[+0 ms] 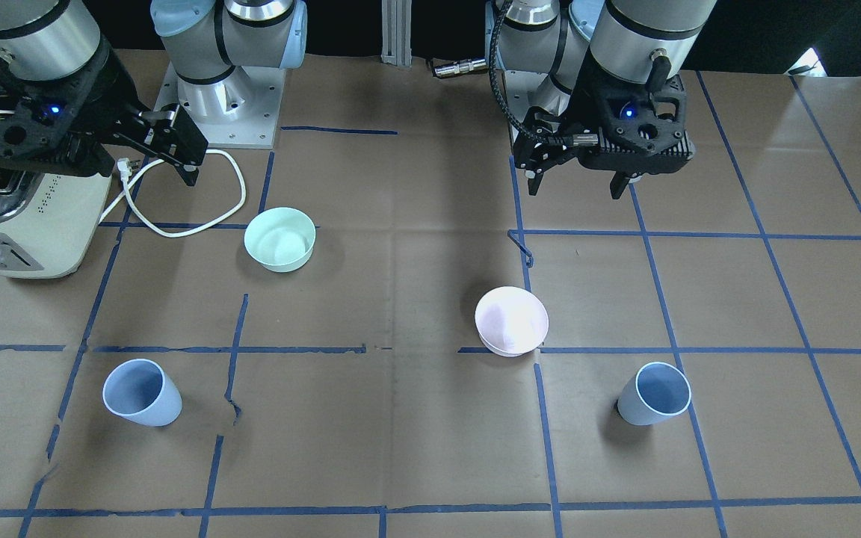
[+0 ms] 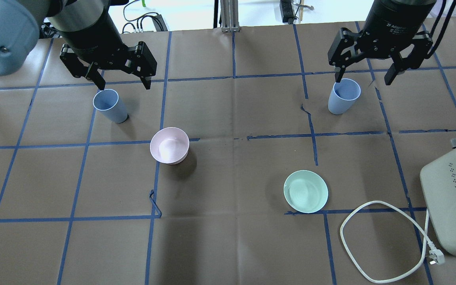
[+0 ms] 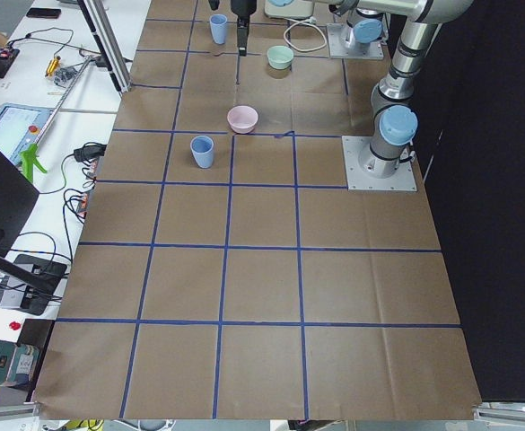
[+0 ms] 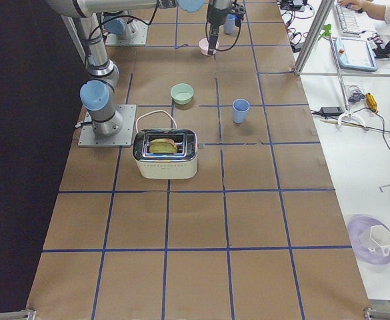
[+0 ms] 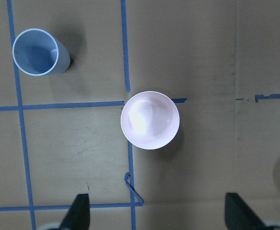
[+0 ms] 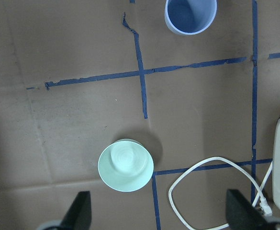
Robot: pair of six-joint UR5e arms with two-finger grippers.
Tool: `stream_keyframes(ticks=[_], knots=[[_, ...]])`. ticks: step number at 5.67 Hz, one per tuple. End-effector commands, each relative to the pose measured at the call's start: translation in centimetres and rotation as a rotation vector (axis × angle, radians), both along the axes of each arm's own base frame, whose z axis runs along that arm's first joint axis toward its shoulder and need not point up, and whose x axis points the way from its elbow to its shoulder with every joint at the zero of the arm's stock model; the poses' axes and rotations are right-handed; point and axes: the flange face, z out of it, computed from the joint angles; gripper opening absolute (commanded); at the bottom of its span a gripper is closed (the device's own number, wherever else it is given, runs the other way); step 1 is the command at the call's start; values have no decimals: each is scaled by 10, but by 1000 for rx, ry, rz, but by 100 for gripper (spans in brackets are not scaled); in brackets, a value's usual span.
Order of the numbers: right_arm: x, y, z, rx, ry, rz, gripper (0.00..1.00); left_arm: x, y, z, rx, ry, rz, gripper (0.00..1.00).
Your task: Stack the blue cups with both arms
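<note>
Two pale blue cups stand upright and apart on the brown table. One cup is on my left side; it also shows in the front view and the left wrist view. The other cup is on my right side, also in the front view and the right wrist view. My left gripper is open and empty, high above the table, and also shows in the front view. My right gripper is open and empty, also held high. Neither touches a cup.
A pale pink bowl sits near the left cup and a mint-green bowl right of the middle. A cream toaster with a looped white cord stands at the right edge. Blue tape marks a grid.
</note>
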Motion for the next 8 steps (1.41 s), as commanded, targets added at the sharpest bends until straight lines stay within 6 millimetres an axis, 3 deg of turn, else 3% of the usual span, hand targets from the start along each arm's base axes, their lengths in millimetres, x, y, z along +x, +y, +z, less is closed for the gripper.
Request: stream_keyframes(ticks=[1, 3, 4, 5, 6, 7, 8], knots=[[0, 1, 1, -2, 0, 0, 100, 0, 1, 0, -1, -2, 0, 98], [0, 0, 0, -1, 2, 2, 100, 5, 1, 1, -1, -13, 4, 98], [0, -1, -1, 1, 2, 11, 100, 23, -6, -3, 6, -14, -8, 98], [-4, -7, -2, -15, 2, 11, 100, 56, -23, -21, 48, -9, -55, 98], [-13, -20, 3, -90, 4, 82, 100, 84, -42, -57, 105, -2, -58, 98], [-52, -42, -6, -101, 3, 107, 100, 108, -67, -82, 84, 3, -71, 98], [-105, -63, -17, -131, 7, 121, 100, 117, -83, -109, 95, 1, -74, 98]])
